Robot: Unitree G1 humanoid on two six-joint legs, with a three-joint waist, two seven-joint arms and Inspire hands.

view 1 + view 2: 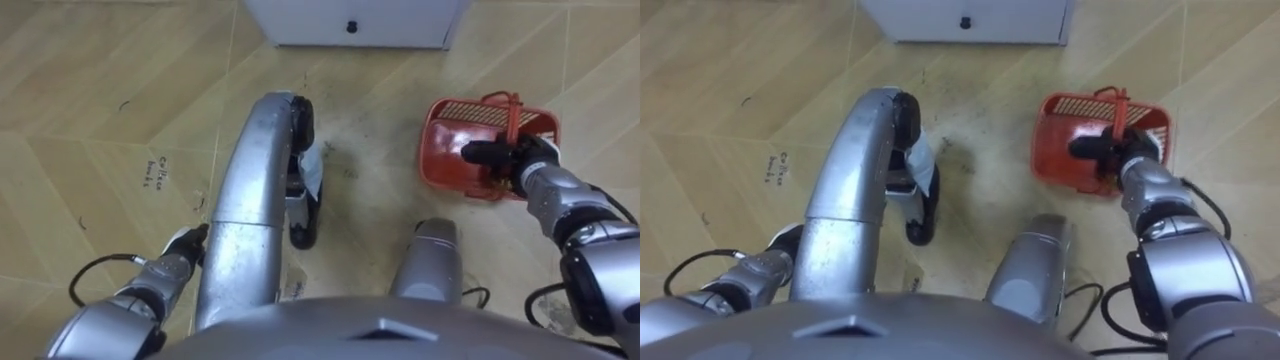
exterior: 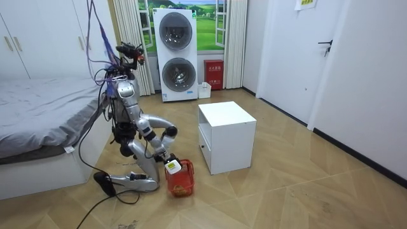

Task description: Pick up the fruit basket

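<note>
The red fruit basket (image 1: 437, 150) is being gripped at its handle (image 1: 514, 115) by the right hand (image 1: 505, 160), at the right of the frame, below the white cabinet (image 1: 355, 22). The left hand (image 1: 185, 245) is being held at the lower left; its state cannot be told.

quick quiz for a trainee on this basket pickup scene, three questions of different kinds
1. True or false: the red basket stands on top of the white cabinet.
2. Which hand is at the basket? A) left hand B) right hand C) both
3. Short answer: what furniture lies beside the robot, at the room view's left?

Key: 1 false, it stands on the floor; 2 B; 3 the bed.
</note>
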